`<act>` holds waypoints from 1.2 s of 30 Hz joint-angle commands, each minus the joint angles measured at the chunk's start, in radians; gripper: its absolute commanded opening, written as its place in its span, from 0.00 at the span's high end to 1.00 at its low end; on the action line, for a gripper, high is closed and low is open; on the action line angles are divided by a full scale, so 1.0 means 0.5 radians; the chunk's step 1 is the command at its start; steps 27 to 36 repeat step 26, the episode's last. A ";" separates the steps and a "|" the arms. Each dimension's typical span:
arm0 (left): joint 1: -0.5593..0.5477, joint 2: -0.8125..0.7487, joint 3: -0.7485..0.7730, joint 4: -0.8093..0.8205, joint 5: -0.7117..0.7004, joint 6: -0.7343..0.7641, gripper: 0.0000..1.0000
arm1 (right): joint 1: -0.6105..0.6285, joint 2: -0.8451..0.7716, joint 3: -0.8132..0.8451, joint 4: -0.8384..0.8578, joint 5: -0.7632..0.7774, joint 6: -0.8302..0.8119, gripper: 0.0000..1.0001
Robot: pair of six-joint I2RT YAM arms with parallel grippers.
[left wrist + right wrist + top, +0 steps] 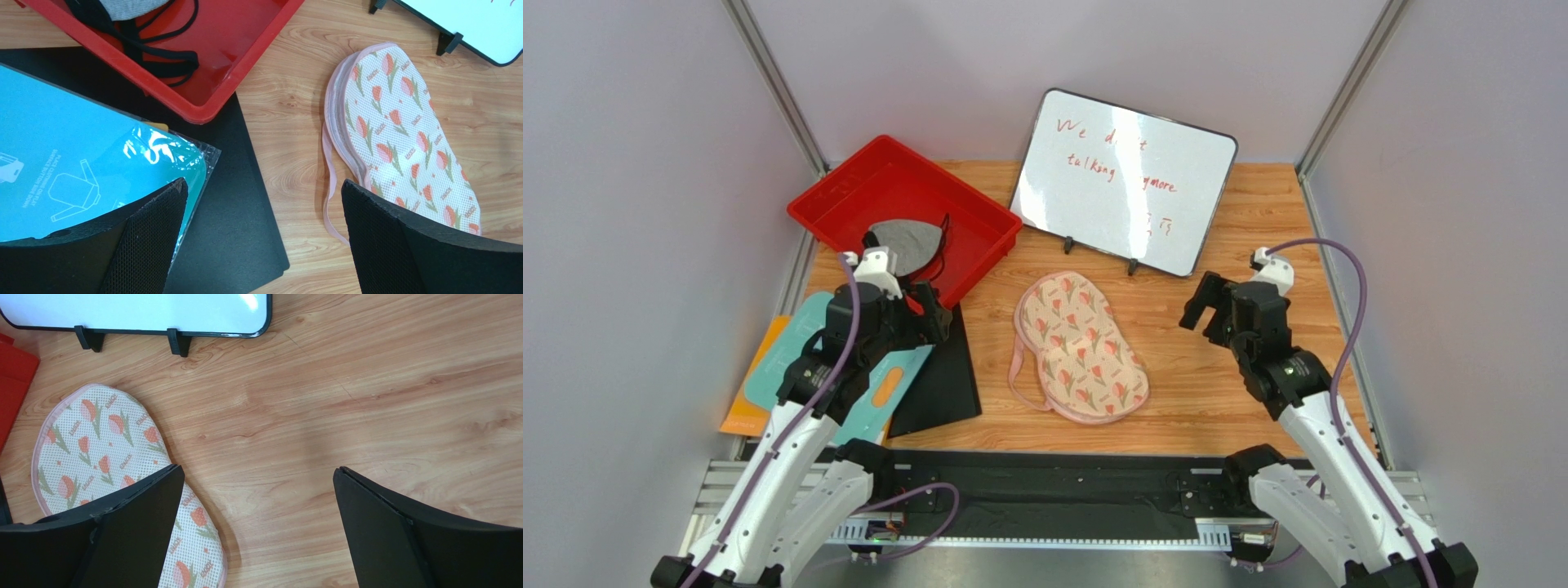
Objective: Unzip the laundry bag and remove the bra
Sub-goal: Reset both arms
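Left gripper (932, 309) and right gripper (1204, 309) spread wide, empty; bag (1081, 347) flat between them, far end slanting left; bra (903, 243) in tray (836, 208) just beyond left gripper.

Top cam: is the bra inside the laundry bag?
No, the grey bra lies in the red tray, well apart from the laundry bag.
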 commanded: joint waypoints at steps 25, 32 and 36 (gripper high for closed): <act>0.009 -0.225 0.141 -0.203 -0.113 0.083 0.00 | -0.025 -0.184 0.069 -0.151 0.071 -0.038 0.00; 0.009 -0.225 0.148 -0.206 -0.116 0.092 0.00 | -0.025 -0.187 0.069 -0.151 0.068 -0.038 0.00; 0.009 -0.225 0.148 -0.206 -0.116 0.092 0.00 | -0.025 -0.187 0.069 -0.151 0.068 -0.038 0.00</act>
